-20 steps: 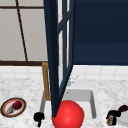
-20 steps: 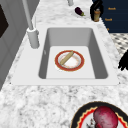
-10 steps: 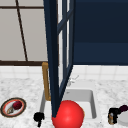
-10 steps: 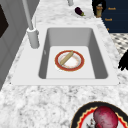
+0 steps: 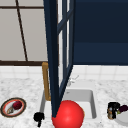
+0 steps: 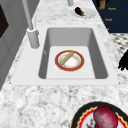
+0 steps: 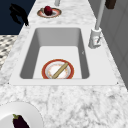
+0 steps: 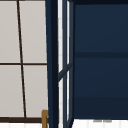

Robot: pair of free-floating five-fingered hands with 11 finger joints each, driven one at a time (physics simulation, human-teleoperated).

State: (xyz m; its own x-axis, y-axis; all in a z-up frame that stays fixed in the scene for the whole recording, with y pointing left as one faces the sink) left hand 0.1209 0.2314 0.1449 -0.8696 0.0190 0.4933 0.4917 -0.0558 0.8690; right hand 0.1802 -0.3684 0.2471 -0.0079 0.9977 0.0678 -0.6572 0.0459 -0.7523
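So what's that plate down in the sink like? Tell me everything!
The plate is round, with a red-orange rim and a pale, whitish middle that looks lightly speckled. It lies flat on the floor of the white sink, near the centre. A tan stick-like thing lies slantwise across it, one end reaching over the rim. Nothing else touches it, and the right side view shows the same.
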